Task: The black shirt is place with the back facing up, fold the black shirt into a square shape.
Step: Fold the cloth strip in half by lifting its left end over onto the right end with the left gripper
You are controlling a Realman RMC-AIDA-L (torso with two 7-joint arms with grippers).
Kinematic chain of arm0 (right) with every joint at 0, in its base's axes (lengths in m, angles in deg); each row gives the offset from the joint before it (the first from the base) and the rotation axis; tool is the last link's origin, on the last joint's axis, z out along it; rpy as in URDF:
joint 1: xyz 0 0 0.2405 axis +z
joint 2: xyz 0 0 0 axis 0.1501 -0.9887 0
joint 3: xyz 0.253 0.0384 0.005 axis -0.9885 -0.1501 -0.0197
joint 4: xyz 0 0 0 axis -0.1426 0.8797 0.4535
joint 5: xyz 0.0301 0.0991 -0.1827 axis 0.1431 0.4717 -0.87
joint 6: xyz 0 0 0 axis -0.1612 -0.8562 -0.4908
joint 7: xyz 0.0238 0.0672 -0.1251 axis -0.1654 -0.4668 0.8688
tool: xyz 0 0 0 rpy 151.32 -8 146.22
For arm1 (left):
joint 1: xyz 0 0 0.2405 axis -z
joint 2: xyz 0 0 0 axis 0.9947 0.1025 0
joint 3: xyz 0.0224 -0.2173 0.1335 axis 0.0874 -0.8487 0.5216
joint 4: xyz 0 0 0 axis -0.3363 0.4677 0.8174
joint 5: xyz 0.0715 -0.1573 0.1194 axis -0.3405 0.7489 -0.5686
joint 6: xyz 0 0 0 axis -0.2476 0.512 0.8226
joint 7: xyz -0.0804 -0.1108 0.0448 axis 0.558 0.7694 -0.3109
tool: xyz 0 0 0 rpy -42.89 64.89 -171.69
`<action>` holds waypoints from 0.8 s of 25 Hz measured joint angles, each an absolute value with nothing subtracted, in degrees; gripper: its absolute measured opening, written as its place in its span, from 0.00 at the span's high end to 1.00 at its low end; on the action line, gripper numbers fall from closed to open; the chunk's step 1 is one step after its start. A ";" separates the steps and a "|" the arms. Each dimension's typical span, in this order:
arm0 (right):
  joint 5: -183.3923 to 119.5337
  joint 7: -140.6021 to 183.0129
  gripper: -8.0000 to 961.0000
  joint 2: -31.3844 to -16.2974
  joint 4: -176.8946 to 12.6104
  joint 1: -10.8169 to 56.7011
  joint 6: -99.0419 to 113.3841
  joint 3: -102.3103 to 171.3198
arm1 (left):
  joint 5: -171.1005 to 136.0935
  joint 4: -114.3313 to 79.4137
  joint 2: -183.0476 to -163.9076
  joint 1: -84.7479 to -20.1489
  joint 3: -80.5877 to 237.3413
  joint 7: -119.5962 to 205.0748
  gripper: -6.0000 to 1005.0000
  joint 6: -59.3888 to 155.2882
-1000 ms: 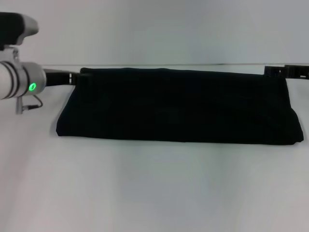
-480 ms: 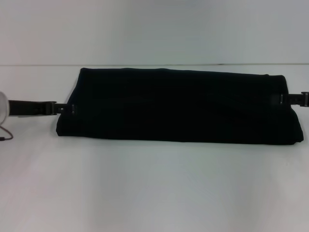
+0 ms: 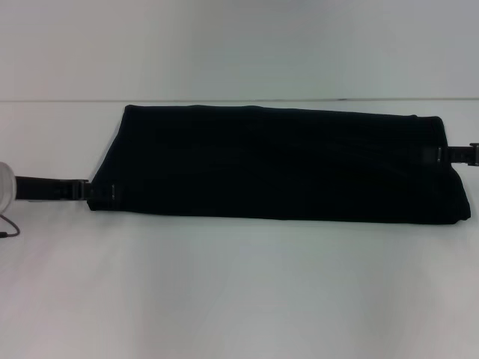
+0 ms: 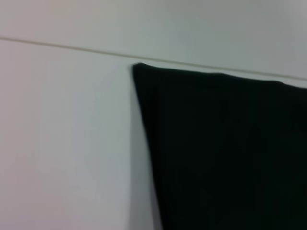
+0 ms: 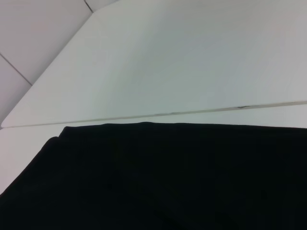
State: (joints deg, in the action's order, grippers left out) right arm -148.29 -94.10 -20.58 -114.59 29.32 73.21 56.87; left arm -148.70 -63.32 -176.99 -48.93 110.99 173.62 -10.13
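Flanking black shirt [image 3: 277,164] — left gripper [image 3: 101,191], right gripper [image 3: 434,154]

Head view: you look forward and down from above; the whole black shirt [image 3: 281,164] lies across the white table [image 3: 239,292], another white tabletop beyond. Left wrist view: close and low at one shirt [image 4: 225,153] corner. Right wrist view: close, skimming the cloth [image 5: 168,177] toward the table's far edge. All three share shirt and far edge.
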 joint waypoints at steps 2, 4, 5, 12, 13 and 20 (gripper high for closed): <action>-148.33 -94.10 0.25 -20.59 -114.59 29.33 73.21 56.92 | -148.61 -62.89 -177.18 -48.58 111.04 172.43 0.06 -10.15; -148.36 -94.11 0.25 -20.58 -114.60 29.30 73.23 56.93 | -148.62 -62.54 -177.27 -48.27 111.05 171.78 0.06 -10.15; -148.37 -94.10 0.25 -20.56 -114.59 29.24 73.26 56.94 | -148.68 -62.28 -177.27 -48.08 111.05 171.66 0.06 -10.15; -148.42 -94.21 0.25 -20.46 -114.78 28.58 73.68 56.88 | -149.59 -61.64 -177.30 -47.60 111.05 170.41 0.12 -10.21; -148.43 -94.41 0.25 -20.34 -114.87 28.41 73.71 56.88 | -149.60 -61.57 -177.30 -47.60 111.05 170.37 0.13 -10.22; -150.04 -96.41 0.25 -19.36 -114.93 27.41 74.00 57.20 | -149.66 -61.44 -177.30 -47.70 111.05 169.91 0.24 -10.64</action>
